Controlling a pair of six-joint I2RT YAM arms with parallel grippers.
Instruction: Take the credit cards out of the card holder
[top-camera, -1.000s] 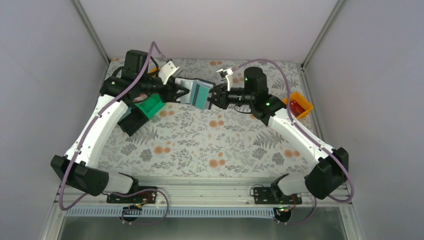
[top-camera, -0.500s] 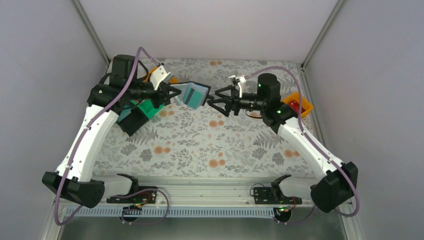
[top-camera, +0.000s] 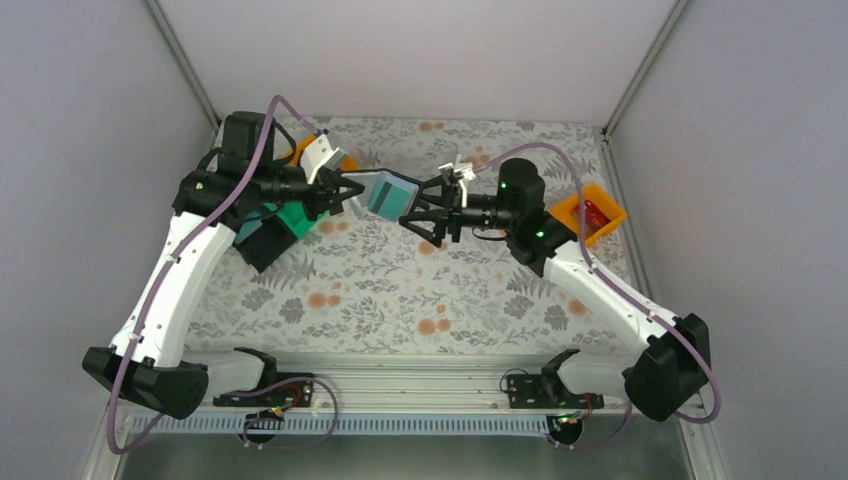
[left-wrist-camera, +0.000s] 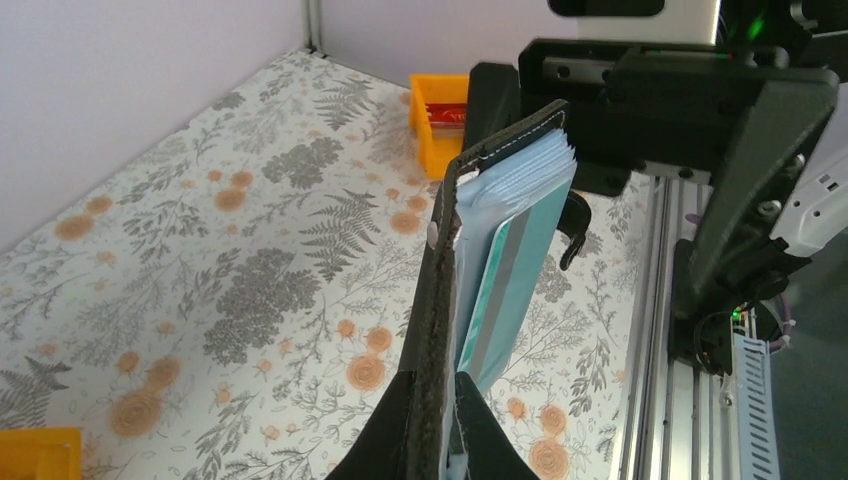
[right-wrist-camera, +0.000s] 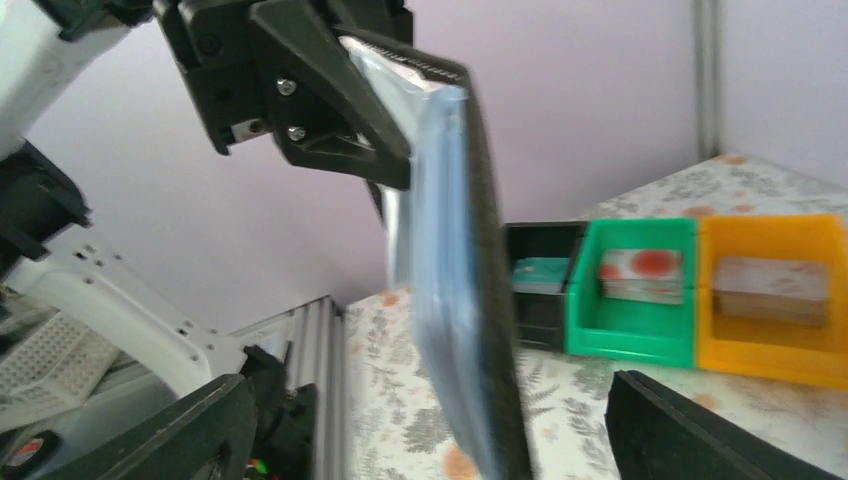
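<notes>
My left gripper (left-wrist-camera: 440, 385) is shut on the lower edge of the black card holder (left-wrist-camera: 447, 270), which it holds upright on edge above the table. A teal credit card (left-wrist-camera: 512, 270) sits in one of the clear plastic sleeves that fan out of it. In the top view the card holder (top-camera: 388, 193) hangs between both arms, with the left gripper (top-camera: 350, 192) on its left end. My right gripper (top-camera: 413, 208) is open, its fingers on either side of the holder's right edge without touching it. The right wrist view shows the card holder (right-wrist-camera: 492, 300), blurred, between the wide-apart fingers of the right gripper (right-wrist-camera: 430, 390).
A black tray (right-wrist-camera: 540, 300), a green tray (right-wrist-camera: 640, 335) and an orange tray (right-wrist-camera: 770, 355) stand in a row at the table's left, each with cards in it. Another orange tray (top-camera: 590, 220) with a red card (top-camera: 598, 211) sits at the right edge.
The left gripper shut on the card holder. The right gripper let go, opened wide, backed off, then came back to straddle the holder's edge.
</notes>
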